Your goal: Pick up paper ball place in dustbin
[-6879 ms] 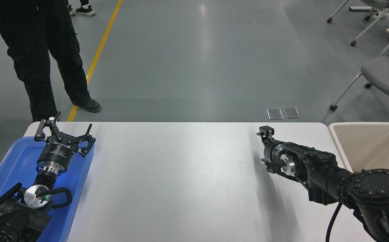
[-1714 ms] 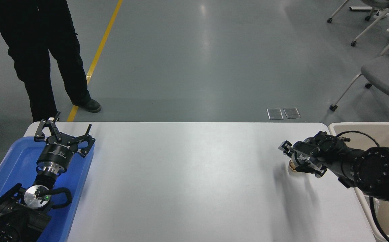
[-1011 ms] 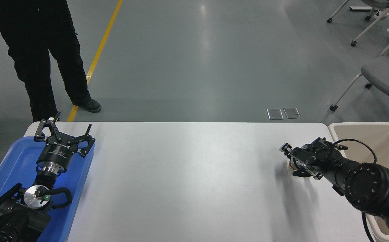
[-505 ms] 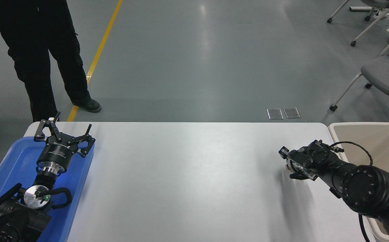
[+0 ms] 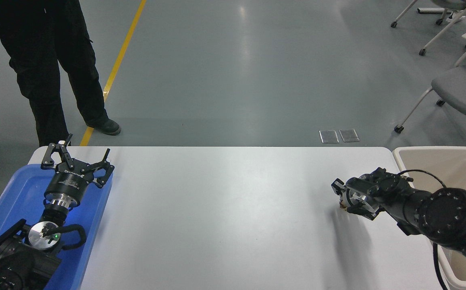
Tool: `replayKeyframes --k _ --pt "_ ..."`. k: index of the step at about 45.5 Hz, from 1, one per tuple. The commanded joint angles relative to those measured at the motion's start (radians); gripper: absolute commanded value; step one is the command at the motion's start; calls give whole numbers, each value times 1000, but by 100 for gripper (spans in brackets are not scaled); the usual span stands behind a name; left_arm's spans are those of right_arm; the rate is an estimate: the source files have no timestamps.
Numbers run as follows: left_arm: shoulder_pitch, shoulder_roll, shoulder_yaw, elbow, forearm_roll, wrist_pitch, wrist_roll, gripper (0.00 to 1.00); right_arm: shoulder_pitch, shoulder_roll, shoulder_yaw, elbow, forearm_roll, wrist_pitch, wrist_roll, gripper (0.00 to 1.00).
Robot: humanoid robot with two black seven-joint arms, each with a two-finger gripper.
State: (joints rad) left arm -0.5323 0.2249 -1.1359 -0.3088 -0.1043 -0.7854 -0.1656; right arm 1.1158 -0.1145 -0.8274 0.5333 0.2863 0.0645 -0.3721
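Right hand (image 5: 342, 198) low on counter (image 5: 217, 209), clamped on paper ball (image 5: 342, 206). Lift straight, then swing toward three o'clock, over dustbin (image 5: 438, 155) rim. Left hand (image 5: 75, 161) open, parked.

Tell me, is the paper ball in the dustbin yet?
Not yet. Only a tan sliver of the paper ball shows at the right gripper, over the white table, left of the dustbin.
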Motion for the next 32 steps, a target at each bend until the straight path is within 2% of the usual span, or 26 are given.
replayKeyframes --k 1,7,11,26,32 --pt "0 1 2 0 0 0 1 99 269 -137 -64 371 -21 5 1 0" --pt "0 1 1 0 0 0 1 99 433 -154 -137 562 -78 15 1 0" --pt "0 1 1 0 0 0 1 99 554 -183 -157 671 -111 84 4 0" --pt "0 1 1 0 0 0 1 99 941 -251 -150 752 -119 716 7 0" --pt "2 1 1 0 -2 0 0 99 1062 -275 -147 803 -122 721 9 0"
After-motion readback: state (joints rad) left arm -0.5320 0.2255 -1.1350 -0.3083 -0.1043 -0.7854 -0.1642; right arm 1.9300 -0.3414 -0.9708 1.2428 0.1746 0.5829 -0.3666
